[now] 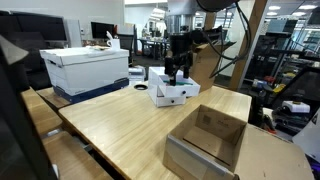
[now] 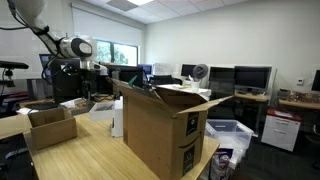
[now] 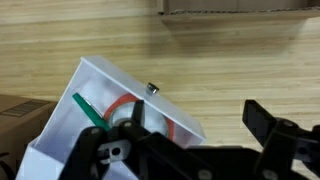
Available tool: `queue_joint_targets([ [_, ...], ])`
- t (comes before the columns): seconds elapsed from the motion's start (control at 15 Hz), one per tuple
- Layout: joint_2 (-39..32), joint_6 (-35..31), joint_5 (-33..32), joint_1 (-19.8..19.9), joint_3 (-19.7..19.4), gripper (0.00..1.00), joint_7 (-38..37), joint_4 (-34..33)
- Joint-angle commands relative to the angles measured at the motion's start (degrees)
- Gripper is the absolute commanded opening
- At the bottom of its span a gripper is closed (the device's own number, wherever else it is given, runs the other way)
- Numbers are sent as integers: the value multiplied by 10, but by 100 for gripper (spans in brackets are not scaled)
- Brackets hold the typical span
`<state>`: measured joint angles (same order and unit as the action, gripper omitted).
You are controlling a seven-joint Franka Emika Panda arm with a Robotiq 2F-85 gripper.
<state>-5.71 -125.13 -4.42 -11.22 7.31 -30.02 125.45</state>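
My gripper (image 1: 178, 72) hangs just above a small white box (image 1: 172, 93) on the wooden table (image 1: 120, 125); it also shows in an exterior view (image 2: 87, 82). In the wrist view the gripper (image 3: 198, 122) is open and empty. One finger sits over the inside of the white box (image 3: 100, 95), the other over bare table beyond the box's wall. The box has a small metal knob (image 3: 152, 88) on its edge. It holds a red ring (image 3: 118, 104) and a green strip (image 3: 88, 110).
An open cardboard box (image 1: 210, 140) stands at the table's near edge. A white file box (image 1: 88, 68) with a blue base sits to the side. A tall open cardboard carton (image 2: 160, 125) and a small cardboard box (image 2: 50, 125) show in an exterior view.
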Motion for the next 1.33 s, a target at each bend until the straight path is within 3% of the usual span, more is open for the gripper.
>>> queue_joint_targets([
  [0.0, 30, 9, 20, -5, 5, 100, -71, 32],
  [0.4, 27, -16, 6, -4, 9, 100, -108, 54],
  [1.27, -10, -63, -60, -3, 2, 100, -111, 55],
])
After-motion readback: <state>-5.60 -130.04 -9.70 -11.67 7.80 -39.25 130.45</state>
